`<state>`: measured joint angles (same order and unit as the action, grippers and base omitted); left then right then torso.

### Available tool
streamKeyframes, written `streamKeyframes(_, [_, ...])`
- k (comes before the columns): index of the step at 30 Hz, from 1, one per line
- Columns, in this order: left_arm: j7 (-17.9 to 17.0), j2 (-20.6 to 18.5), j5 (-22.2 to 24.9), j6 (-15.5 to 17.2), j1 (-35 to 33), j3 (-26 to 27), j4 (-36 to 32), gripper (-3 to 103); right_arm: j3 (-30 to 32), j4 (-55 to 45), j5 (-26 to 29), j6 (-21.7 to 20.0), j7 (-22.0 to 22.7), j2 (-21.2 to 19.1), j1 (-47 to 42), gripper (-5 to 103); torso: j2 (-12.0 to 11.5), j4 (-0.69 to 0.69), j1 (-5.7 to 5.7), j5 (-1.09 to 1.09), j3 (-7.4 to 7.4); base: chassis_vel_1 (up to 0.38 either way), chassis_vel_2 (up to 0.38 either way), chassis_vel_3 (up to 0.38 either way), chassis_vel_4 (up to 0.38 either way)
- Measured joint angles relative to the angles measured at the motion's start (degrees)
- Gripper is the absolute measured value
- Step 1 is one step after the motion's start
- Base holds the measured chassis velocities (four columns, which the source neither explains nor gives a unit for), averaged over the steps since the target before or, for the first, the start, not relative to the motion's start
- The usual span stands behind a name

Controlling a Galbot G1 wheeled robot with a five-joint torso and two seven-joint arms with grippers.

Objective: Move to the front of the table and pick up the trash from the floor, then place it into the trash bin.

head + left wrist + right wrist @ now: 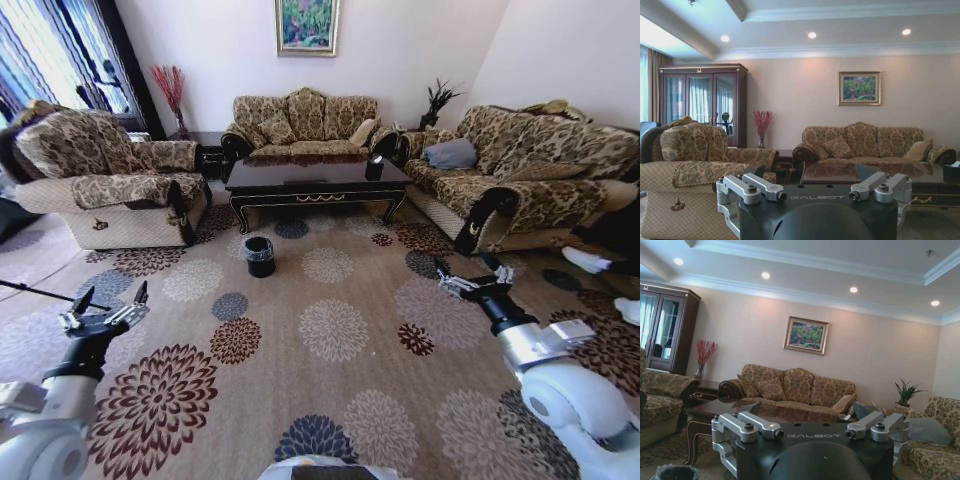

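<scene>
The left gripper [104,318] hung low over the patterned carpet [330,330] on the robot's left, its fingers spread wide and holding nothing. The right gripper [470,283] hung the same way on the robot's right, fingers also spread wide and empty. Both were well apart from everything the task concerned.

Ahead of them, near the middle of the carpet, stood the trash bin [259,256], a small round black bucket with a crinkly clear liner at its rim, just in front of the left front corner of the table [316,180]. The table, dark and glossy with a gold scroll on its front rail, sat between three patterned sofas. A small dark container stood near the right end of its tabletop.

The trash itself could not be made out on the floor; against the busy flower pattern any small bits were too small to tell.

As a judgement, such litter would be very light and thin, a paper scrap soft and easily crumpled, lying flat on the pile. Taking hold would likely call for a narrow pinch from above at a raised edge or fold.
</scene>
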<state>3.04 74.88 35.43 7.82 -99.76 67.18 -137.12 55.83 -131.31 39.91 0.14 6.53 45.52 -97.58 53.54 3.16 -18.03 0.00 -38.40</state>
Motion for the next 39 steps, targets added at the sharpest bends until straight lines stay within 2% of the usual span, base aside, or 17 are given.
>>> streamKeyframes(23, [0.13,0.96,-1.01,0.11,-0.17,-1.17,-0.54,100,-0.64,0.55,-0.43,0.19,-0.19,0.08,0.67,100,6.32,0.00,-2.80,0.00,-3.51,0.000,0.000,0.000,0.000])
streamKeyframes(39, [-0.39,0.28,-1.97,0.24,-0.18,-2.56,-0.77,100,-0.52,0.62,-0.44,0.21,-0.26,0.11,0.47,100,10.70,0.00,-4.76,0.00,-5.94,0.000,0.000,0.000,0.000])
